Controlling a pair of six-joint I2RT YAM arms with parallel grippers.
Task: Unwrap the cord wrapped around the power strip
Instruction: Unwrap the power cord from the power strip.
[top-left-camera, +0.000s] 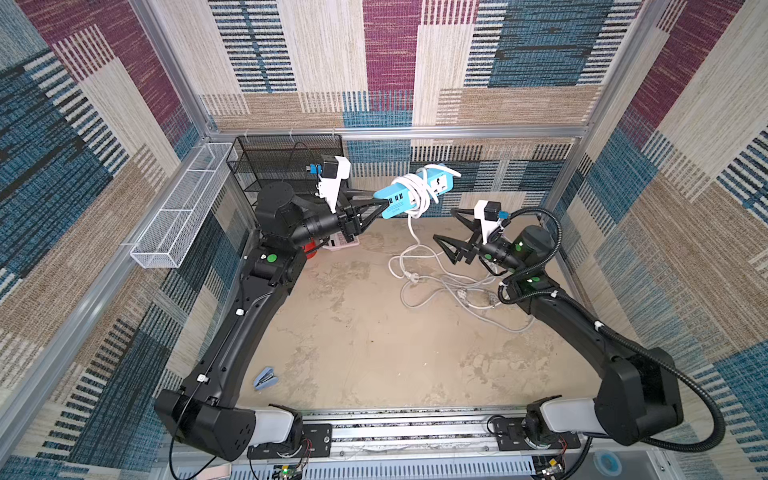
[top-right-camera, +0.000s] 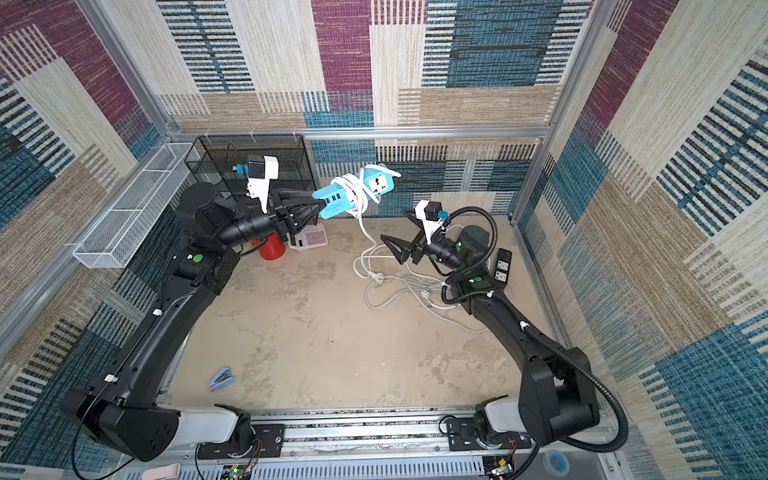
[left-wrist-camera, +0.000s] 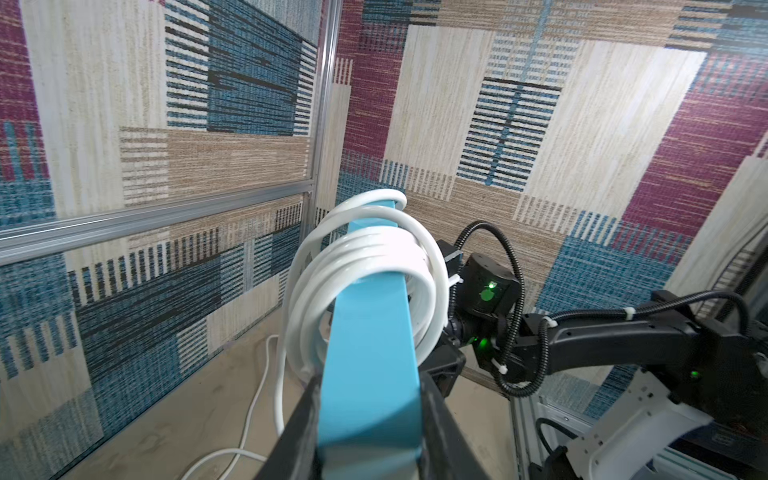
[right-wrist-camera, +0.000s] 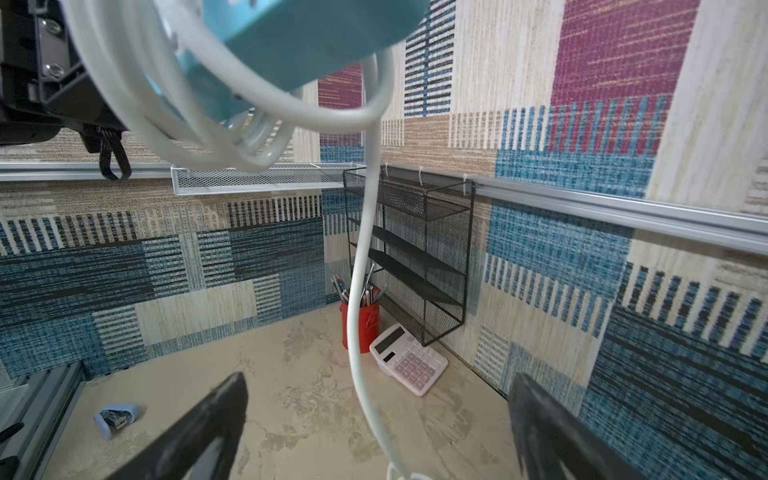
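Observation:
My left gripper (top-left-camera: 382, 199) is shut on the USB end of the blue power strip (top-left-camera: 440, 183) and holds it in the air near the back wall. In both top views several loops of white cord (top-left-camera: 417, 189) stay wound round its middle. The free length of cord hangs down to the table, where the plug (top-left-camera: 411, 277) lies. The left wrist view shows the power strip (left-wrist-camera: 370, 353) clamped between both fingers, with the cord (left-wrist-camera: 365, 249) coiled beyond. My right gripper (top-left-camera: 444, 225) is open, below and right of the strip. In the right wrist view the hanging cord (right-wrist-camera: 361, 291) passes between its jaws (right-wrist-camera: 379, 378), untouched.
A black mesh shelf (top-left-camera: 286, 162) and a white mesh basket (top-left-camera: 183, 208) hang on the back-left walls. A red pen cup (top-right-camera: 272, 247) and a calculator (top-right-camera: 311, 239) stand below the left gripper. A grey cable (top-left-camera: 469, 291) lies under the right arm. A blue stapler (top-left-camera: 264, 378) lies front left.

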